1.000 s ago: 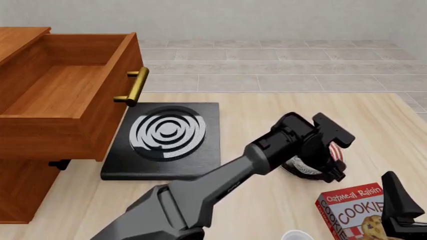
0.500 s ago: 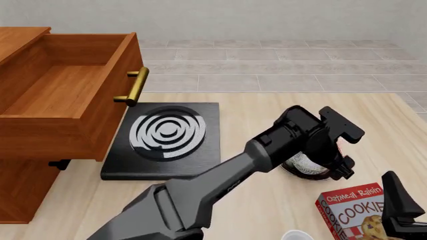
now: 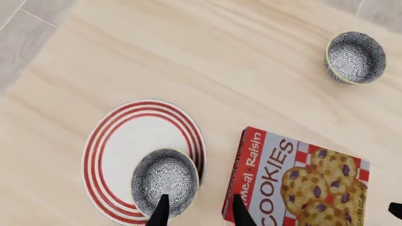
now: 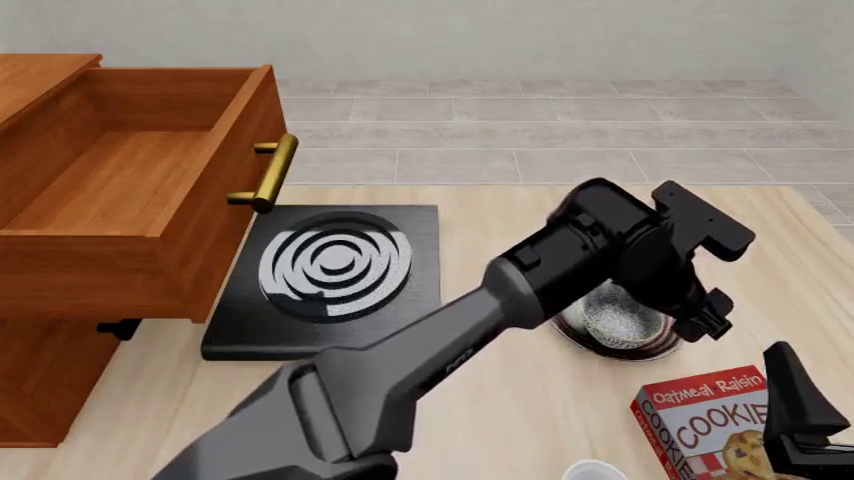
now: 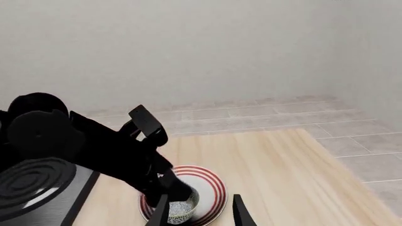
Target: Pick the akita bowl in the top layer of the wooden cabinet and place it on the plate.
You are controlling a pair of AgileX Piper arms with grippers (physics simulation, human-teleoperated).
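Observation:
The akita bowl (image 3: 164, 181), speckled black and white, sits on the plate (image 3: 119, 146), off-centre toward the cookie box. It also shows in the front view, the bowl (image 4: 614, 322) just under my left arm's wrist. My left gripper (image 3: 201, 213) hovers above it, open, one finger over the bowl and the other outside its rim. The top layer (image 4: 134, 200) of the wooden cabinet (image 4: 40, 390) stands pulled out and empty. Low at the front right, my right gripper (image 5: 199, 212) is open and holds nothing, facing the plate (image 5: 210, 188).
A black square slab with white rings (image 4: 334, 275) lies in front of the drawer. A cookie box (image 4: 701, 425) lies next to the plate. A second speckled bowl (image 3: 355, 57) stands on the table to the left of the box. The drawer's brass handle (image 4: 267, 170) juts out over the slab.
My left gripper has lifted and shifted right, away from the bowl, which stays on the plate and shows more fully. The right arm has not moved.

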